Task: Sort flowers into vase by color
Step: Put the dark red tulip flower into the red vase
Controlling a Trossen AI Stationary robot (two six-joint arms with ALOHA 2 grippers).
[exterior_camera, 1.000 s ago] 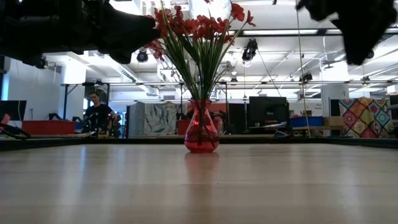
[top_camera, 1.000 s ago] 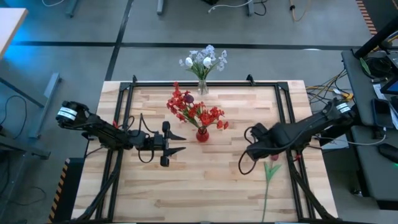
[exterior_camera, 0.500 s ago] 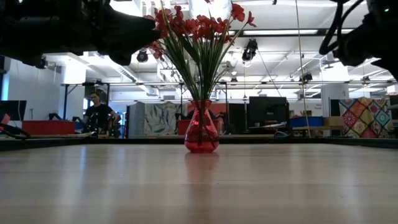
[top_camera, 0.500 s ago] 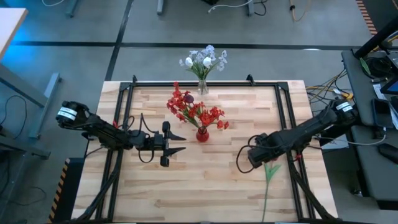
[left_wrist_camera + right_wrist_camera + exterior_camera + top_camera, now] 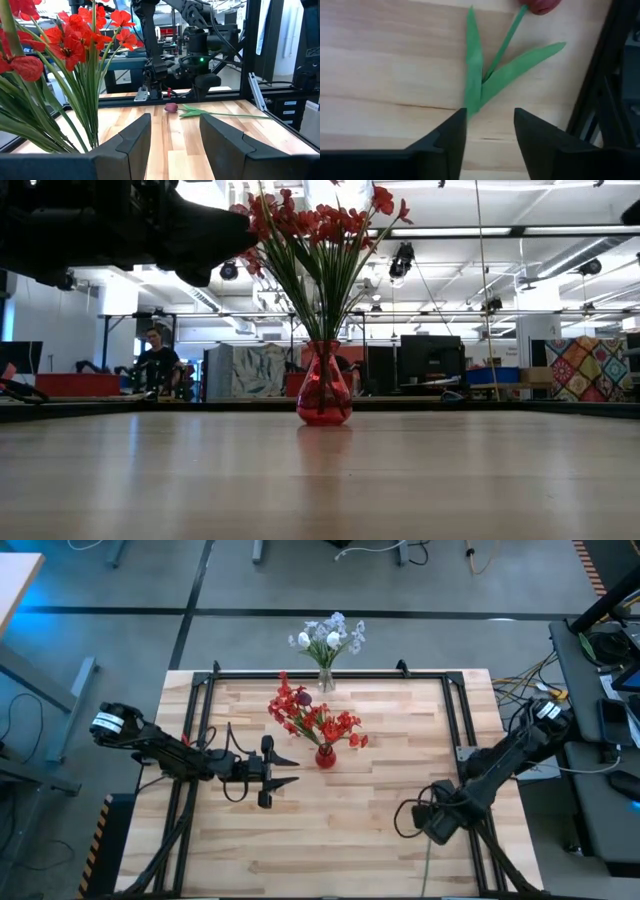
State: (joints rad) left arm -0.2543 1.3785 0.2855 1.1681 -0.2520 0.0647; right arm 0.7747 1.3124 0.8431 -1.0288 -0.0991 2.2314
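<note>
A red vase (image 5: 325,755) with red flowers (image 5: 310,718) stands mid-table; it also shows in the low view (image 5: 323,390). A clear vase (image 5: 326,680) with white and pale-blue flowers (image 5: 328,637) stands at the far edge. A dark pink tulip lies flat on the table at the near right: its bud (image 5: 540,5) and green leaves (image 5: 485,75) show in the right wrist view, and it shows in the left wrist view (image 5: 171,107) too. My right gripper (image 5: 490,135) hovers open above the tulip's leaves. My left gripper (image 5: 283,770) is open and empty, left of the red vase.
A black frame (image 5: 460,720) runs along the table's left, right and far sides, close to the tulip on the right. The tulip's stem (image 5: 426,870) reaches toward the near edge. Bare wood (image 5: 320,840) lies in front of the red vase.
My right gripper has gone toward the table's near edge and a little to the right, ending over the tulip and covering its bud in the high view. In the low view it has left the picture at the upper right. The tulip has stayed where it was.
</note>
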